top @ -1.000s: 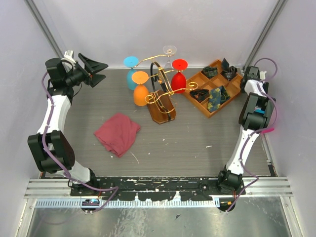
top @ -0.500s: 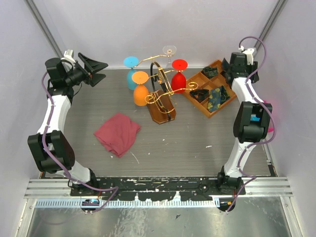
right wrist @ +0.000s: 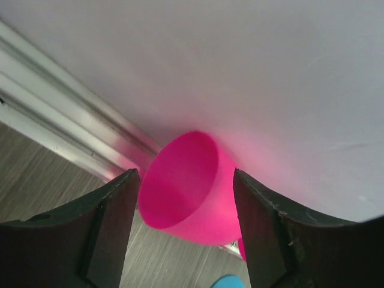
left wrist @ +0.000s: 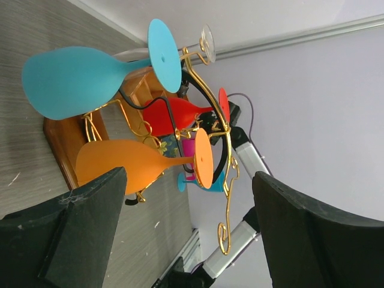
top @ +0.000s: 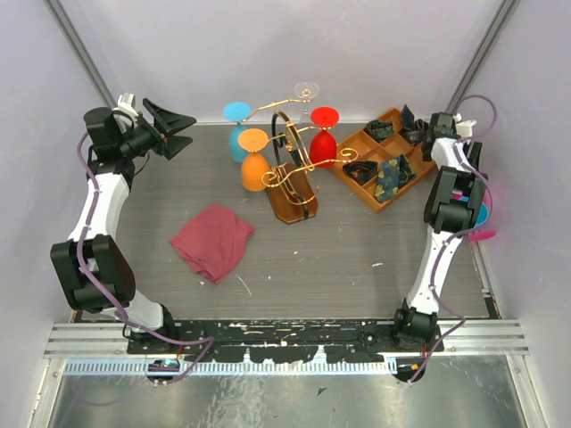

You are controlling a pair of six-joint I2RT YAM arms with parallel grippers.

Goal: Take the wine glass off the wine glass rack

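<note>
The wine glass rack (top: 294,183) stands mid-table, with gold wire arms, a dark hoop and a brown wooden base. A light blue glass (top: 237,134), an orange glass (top: 254,165), a red glass (top: 323,134) and a clear glass (top: 306,90) hang on it upside down. My left gripper (top: 174,127) is open and empty, left of the rack and pointing at it; the left wrist view shows the rack (left wrist: 207,102) ahead. My right gripper (right wrist: 185,180) is open by the right wall. A pink glass (right wrist: 192,192) lies between its fingers, the wall behind it.
A compartmented wooden tray (top: 352,147) with dark items sits right of the rack. A red cloth (top: 212,241) lies front left. A turquoise glass (top: 482,214) lies by the pink glass (top: 486,234) at the right wall. Walls close the table on three sides.
My right arm's wrist swung up and left over the tray, then came back toward the right wall. The turquoise glass now shows beside it. The left arm and rack have not moved.
</note>
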